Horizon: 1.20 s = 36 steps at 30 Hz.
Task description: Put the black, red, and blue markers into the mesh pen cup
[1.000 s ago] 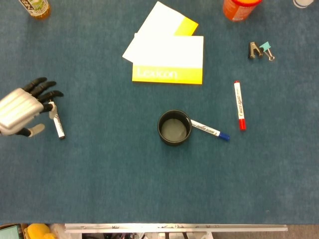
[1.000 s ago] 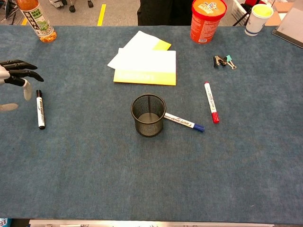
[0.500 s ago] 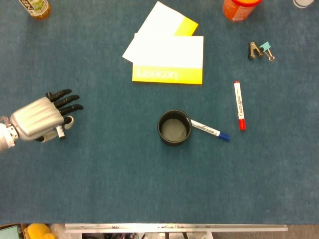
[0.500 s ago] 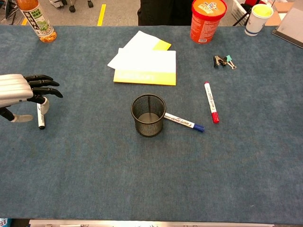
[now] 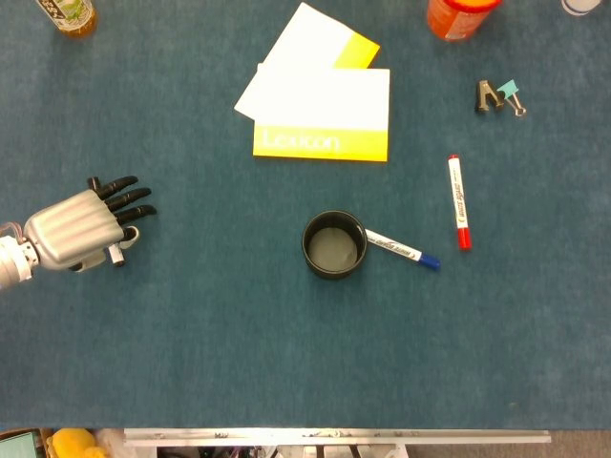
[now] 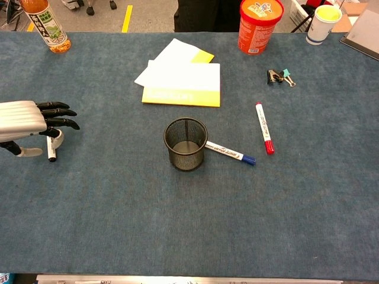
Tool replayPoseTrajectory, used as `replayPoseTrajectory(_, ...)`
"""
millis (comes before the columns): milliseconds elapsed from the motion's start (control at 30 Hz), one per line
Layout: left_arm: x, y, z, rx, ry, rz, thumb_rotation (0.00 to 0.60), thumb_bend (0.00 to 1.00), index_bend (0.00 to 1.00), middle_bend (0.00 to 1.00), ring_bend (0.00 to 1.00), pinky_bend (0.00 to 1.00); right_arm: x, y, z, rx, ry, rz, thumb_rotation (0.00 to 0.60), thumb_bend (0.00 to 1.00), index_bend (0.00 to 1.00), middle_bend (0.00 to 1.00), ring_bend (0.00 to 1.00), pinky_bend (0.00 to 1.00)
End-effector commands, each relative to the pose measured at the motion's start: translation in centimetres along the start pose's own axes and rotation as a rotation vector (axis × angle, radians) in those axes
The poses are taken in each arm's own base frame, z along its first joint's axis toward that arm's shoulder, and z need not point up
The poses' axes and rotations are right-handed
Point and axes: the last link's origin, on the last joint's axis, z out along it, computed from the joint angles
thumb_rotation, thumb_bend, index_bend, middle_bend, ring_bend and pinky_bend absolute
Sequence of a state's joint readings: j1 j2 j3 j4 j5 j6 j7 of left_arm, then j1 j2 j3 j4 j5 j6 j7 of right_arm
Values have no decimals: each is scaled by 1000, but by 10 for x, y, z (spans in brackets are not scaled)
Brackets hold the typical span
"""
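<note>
Black marker [image 6: 51,149]: it lies on the counter [image 6: 177,225] at the far left, mostly covered by the left hand; only its two ends show past the hand
Left hand [image 5: 81,227]: a second ago it was further left, beside the marker; now it has moved over the marker and come down on it, fingers stretched forward and thumb below. Whether the fingers already close on the marker I cannot tell from either view
Meaning for the task: I judge that the grasp of the first marker is beginning; no marker is in the cup yet
Mesh pen cup [image 6: 185,144]: it stands upright in the middle of the counter, empty, well apart from the left hand
Blue marker [image 6: 230,152]: it lies flat with its white end touching the right side of the cup, unchanged
Red marker [image 6: 263,128]: it lies further right, apart from the cup, unchanged
Right hand: not seen in any view
Other things: yellow and white notepads [image 6: 181,77] behind the cup, binder clips [image 6: 279,77] at the back right, an orange can [image 6: 257,17] and a bottle [image 6: 46,25] at the far edge
</note>
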<state>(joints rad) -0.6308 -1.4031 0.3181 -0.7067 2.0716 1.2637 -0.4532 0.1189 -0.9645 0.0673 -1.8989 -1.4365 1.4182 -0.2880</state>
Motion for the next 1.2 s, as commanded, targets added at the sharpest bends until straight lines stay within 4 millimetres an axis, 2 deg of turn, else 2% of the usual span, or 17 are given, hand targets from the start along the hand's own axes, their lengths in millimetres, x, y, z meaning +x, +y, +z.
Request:
replayPoseTrajectory(33, -4, -1, 0, 7, -5, -18, 600, 308, 444, 140, 0, 15, 0, -1, 0, 0, 0, -1, 600, 173, 238, 163, 44, 36)
replayPoseTrajectory(1200, -21, 1, 9, 26, -14, -116, 600, 308, 464, 141, 0, 15, 5, -2, -5, -21, 21, -7, 600, 173, 238, 163, 44, 36)
